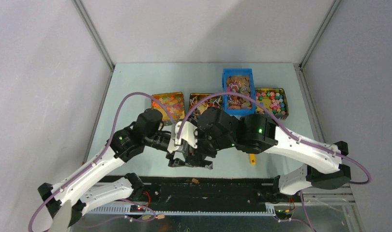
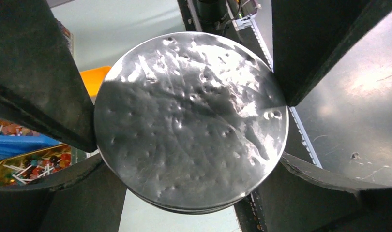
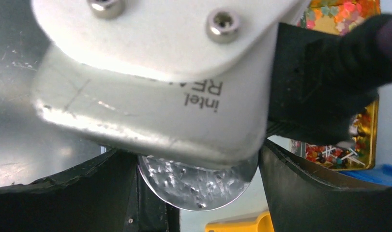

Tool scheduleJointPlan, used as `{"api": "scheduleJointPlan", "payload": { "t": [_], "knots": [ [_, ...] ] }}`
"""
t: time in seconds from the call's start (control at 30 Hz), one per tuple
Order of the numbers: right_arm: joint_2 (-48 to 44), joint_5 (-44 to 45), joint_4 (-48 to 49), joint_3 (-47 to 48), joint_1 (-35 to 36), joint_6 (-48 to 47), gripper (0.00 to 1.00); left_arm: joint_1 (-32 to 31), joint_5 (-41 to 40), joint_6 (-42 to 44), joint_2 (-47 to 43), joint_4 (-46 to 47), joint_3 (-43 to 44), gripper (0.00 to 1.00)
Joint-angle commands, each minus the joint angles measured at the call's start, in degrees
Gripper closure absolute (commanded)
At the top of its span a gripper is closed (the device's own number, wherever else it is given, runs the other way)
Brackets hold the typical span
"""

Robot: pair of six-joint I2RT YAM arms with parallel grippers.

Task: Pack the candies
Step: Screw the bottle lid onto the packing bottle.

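White shells, black joints: left arm (image 1: pixel 95 166), right arm (image 1: pixel 305 147) — mauve cables (image 1: pixel 131 95).
Silver wrist camera (image 3: pixel 150 96): two screws (image 3: pixel 222 20) above print, seemingly "intel REA".

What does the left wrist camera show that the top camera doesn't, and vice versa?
Of the two, only the left wrist view shows the round silver lid, dimpled, with the left fingers against its rim. Only the top view shows the orange gummies, and the left arm and right arm meeting mid-table. Both show the orange scoop, the lollipops and the blue bin.
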Motion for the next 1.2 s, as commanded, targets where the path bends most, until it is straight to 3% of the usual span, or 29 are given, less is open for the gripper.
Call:
{"api": "scheduleJointPlan", "payload": {
  "t": [0.0,0.53,0.83,1.17],
  "knots": [
    [0.39,10.37,2.95,-2.02,0.35,4.10,0.17,-0.23,1.30,-6.54,-1.18,12.36,1.42,0.36],
    [0.93,20.49,8.88,-7.43,-3.35,21.71,0.17,-0.26,-20.05,-13.81,-2.59,19.98,-1.09,0.39],
    [2.17,27.56,9.70,-7.31,-4.37,28.31,0.15,-0.23,-24.15,-16.47,-2.66,23.50,-1.96,0.39],
    [-0.82,25.44,12.69,-7.83,-5.42,29.86,0.01,-0.27,-24.17,-14.31,-2.77,21.90,-3.30,0.39]
  ]
}}
